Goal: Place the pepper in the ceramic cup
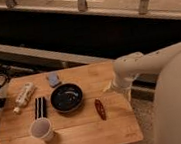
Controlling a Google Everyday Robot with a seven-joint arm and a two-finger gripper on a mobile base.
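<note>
The pepper [100, 109] is a slender dark-red chili lying flat on the wooden table [83, 135], right of the black bowl. The ceramic cup [42, 129] is small and white with a pale inside, standing upright near the table's front left. My gripper [110, 87] hangs from the white arm [148, 62] over the table's right side, just above and behind the pepper and right of the bowl, apart from both. The cup is well to the left of the gripper.
A wide black bowl [66, 97] sits mid-table. A black striped block [40, 107] lies left of it, above the cup. A white bottle [23, 95] lies at the far left and a small blue object [53, 79] at the back. Cables hang off the left edge.
</note>
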